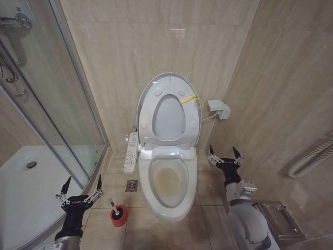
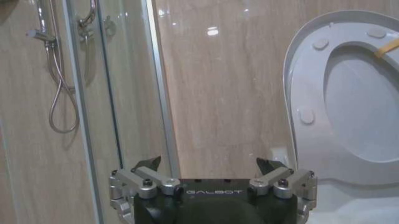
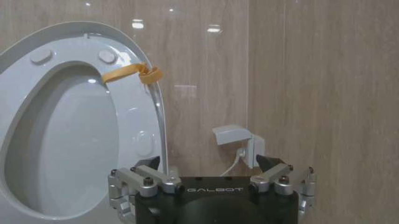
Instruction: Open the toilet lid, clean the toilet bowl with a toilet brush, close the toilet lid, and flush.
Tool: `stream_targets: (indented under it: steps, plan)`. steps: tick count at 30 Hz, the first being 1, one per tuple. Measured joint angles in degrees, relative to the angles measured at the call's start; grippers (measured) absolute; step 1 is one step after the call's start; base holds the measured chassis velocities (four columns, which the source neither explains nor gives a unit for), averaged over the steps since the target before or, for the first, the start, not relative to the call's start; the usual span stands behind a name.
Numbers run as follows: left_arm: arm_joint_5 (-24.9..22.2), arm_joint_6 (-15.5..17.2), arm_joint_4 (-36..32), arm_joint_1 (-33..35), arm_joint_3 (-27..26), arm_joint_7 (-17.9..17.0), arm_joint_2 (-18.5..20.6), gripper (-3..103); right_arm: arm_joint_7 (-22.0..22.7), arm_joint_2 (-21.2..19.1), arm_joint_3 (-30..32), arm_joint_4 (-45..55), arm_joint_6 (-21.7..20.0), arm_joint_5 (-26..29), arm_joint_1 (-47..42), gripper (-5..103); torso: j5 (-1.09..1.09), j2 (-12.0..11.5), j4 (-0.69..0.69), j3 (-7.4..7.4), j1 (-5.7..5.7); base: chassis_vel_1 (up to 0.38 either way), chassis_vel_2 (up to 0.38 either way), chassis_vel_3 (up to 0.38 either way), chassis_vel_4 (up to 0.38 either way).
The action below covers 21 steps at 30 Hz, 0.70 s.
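On the floor left of the white ceramic toilet bowl (image 1: 167, 200), the thin white-handled, black-bristled toilet brush (image 1: 113, 204) stands in its red cup. It looks light and stiff; grip the handle. The left gripper (image 1: 79, 193) and right gripper (image 1: 224, 156) are both spread, empty.

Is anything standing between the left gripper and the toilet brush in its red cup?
Nothing visible does. The open left gripper hangs beside the small white-handled toilet brush in its round red cup holder on bare floor tiles. The white ceramic toilet bowl lies beyond the brush, lid already raised.
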Motion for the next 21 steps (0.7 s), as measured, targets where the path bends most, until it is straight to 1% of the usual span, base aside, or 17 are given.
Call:
stream_targets:
  steps: [4,6,7,8,11,12,16,17,19,20,21]
  plan:
    - [0.00,0.00,0.00,0.00,0.00,0.00,0.00,100,-0.10,0.29,0.38,-0.02,0.85,-0.78,-1.39,100,0.00,0.00,0.03,0.00,0.00,0.000,0.000,0.000,0.000]
    - [0.00,0.00,0.00,0.00,0.00,0.00,0.00,100,-0.54,1.15,1.47,-0.40,3.08,-2.77,-5.04,100,0.00,0.00,0.00,0.00,0.00,0.000,0.000,0.000,0.000]
    - [0.00,0.00,0.00,0.00,0.00,0.00,0.00,100,-0.90,1.81,2.33,-0.64,4.84,-4.29,-7.65,100,0.00,0.00,-0.01,0.00,0.00,0.000,0.000,0.000,0.000]
    - [0.00,0.00,0.00,0.00,0.00,0.00,0.00,100,-0.90,1.81,2.33,-0.64,4.84,-4.29,-7.65,100,0.00,0.00,-0.01,0.00,0.00,0.000,0.000,0.000,0.000]
    - [0.00,0.00,0.00,0.00,0.00,0.00,0.00,100,-1.68,3.21,4.16,-1.23,8.63,-7.66,-13.45,100,0.00,0.00,-0.01,-0.01,0.00,0.000,0.000,0.000,0.000]
    - [0.00,0.00,0.00,0.00,0.00,0.00,0.00,100,-1.68,3.21,4.16,-1.23,8.63,-7.66,-13.45,100,0.00,0.00,-0.01,-0.01,0.00,0.000,0.000,0.000,0.000]
    - [0.00,0.00,-0.01,0.00,0.00,0.00,0.00,100,-2.88,5.32,6.83,-2.09,14.26,-12.59,-21.99,100,0.00,0.00,0.00,-0.01,0.00,0.000,0.000,0.000,0.000]
    - [0.00,0.00,-0.01,0.00,0.00,0.00,0.00,100,-2.88,5.32,6.83,-2.09,14.26,-12.59,-21.99,100,0.00,0.00,0.00,-0.01,0.00,0.000,0.000,0.000,0.000]
    - [0.00,0.00,0.00,0.00,0.00,0.00,0.00,100,-3.01,6.62,7.67,-2.74,17.47,-14.97,-25.61,100,-0.04,0.01,-0.02,-0.01,-0.01,0.000,0.000,0.000,0.000]
    - [0.00,0.00,-0.01,-0.01,0.01,0.00,-0.01,100,-2.76,7.74,7.09,-3.13,18.93,-15.65,-25.88,100,-0.01,0.00,-0.04,-0.01,-0.01,0.000,0.000,0.000,0.000]
    - [0.00,0.00,0.00,-0.01,0.00,0.00,0.00,100,-2.68,8.06,6.90,-3.27,19.41,-15.76,-25.58,100,0.01,0.01,-0.04,-0.01,-0.01,0.000,0.000,0.000,0.000]
